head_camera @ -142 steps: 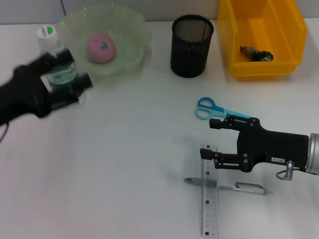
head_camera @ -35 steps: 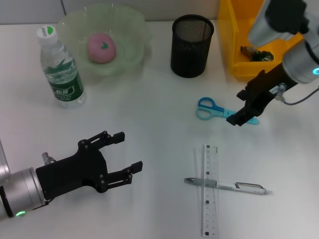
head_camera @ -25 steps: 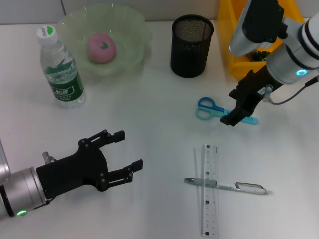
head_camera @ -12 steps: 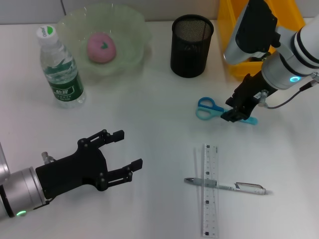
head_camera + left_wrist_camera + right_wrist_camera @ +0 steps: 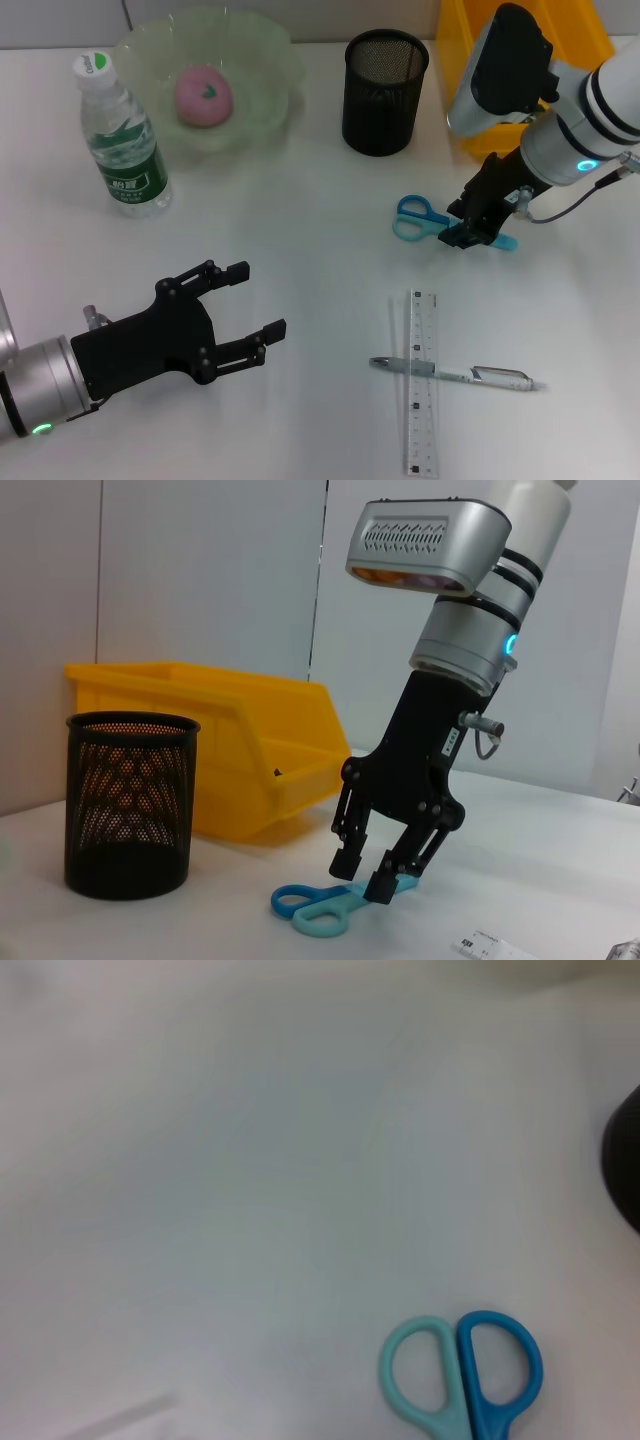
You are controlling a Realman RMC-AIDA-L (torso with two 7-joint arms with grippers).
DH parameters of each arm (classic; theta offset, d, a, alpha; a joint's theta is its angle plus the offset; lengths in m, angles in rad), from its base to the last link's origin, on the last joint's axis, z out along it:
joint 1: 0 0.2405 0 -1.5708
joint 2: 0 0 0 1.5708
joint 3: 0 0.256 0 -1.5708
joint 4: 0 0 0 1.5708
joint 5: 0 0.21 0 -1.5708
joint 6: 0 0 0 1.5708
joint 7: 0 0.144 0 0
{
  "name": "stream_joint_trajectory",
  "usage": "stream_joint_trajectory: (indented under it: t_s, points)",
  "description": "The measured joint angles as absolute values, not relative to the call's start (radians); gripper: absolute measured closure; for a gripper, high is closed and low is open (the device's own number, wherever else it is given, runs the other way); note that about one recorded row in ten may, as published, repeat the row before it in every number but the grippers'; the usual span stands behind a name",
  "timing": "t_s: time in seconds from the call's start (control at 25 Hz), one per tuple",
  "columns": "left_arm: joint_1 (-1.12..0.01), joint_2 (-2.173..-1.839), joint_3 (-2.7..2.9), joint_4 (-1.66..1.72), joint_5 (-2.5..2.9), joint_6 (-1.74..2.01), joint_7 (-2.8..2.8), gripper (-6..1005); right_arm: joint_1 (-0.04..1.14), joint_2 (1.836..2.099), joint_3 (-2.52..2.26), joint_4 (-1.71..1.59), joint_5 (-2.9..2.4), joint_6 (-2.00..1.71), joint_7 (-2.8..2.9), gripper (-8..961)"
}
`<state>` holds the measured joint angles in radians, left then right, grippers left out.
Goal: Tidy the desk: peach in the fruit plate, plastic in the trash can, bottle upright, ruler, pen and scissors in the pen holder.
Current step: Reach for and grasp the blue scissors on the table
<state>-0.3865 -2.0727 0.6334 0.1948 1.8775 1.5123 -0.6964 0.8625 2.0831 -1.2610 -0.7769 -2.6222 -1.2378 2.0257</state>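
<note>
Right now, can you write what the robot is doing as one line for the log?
step: picking up scissors | right gripper: closed on the scissors | left gripper: open, idle, over the middle-left of the table | pen holder: waiting

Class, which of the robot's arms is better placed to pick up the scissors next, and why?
Right. The right gripper has closed on the scissors. The left gripper sits open far across the desk.

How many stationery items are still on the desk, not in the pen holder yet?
3: the scissors in the right gripper, the ruler nearer the robot, and the pen lying across it. The pen holder interior is hard to see.
</note>
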Motion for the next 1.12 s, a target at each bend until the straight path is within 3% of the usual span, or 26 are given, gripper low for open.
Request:
stream_joint_trajectory:
  t_s: [1.12]
  points:
    - [-0.388, -2.072, 0.633, 0.195, 1.878, 1.518, -0.697, 167, 0.863, 2.083, -1.261, -0.753, -2.614, -1.213, 2.019, 599]
